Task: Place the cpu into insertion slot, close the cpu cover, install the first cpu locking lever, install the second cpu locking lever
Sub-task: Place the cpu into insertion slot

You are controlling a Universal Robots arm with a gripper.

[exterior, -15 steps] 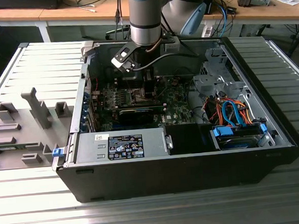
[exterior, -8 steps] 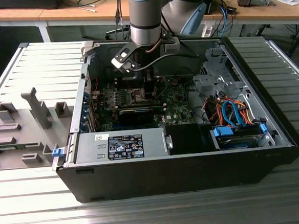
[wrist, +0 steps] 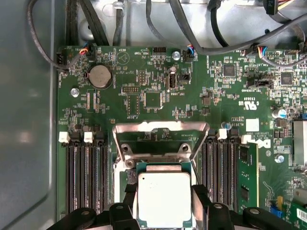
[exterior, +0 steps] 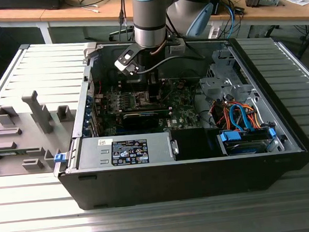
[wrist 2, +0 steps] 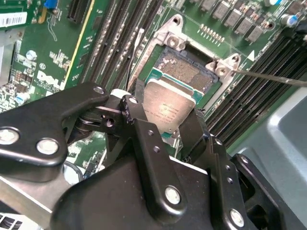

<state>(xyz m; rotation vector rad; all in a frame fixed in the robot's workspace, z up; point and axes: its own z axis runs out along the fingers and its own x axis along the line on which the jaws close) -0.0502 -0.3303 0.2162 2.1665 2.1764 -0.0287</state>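
Ribbed grey metal surface (exterior: 151,222) carries an open black computer case (exterior: 185,173) lying at its middle, with a cluster of grey holder blocks (exterior: 37,111) just beside it on the exterior view's left.

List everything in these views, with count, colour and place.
computer case: one, black, open, on the metal table
motherboard: one, green, inside the case
insertion slot: one, dark, silver-rimmed, on the motherboard
cpu cover: one, silver, swung open beside the slot
cpu: one, silver-grey, held over the slot
memory slots: two banks, black, flanking the slot
coin cell: one, silver, on the motherboard
cables: several, orange and blue, inside the case, exterior view's right
arm: one, grey, reaching into the case
gripper: one, black, shut on the cpu
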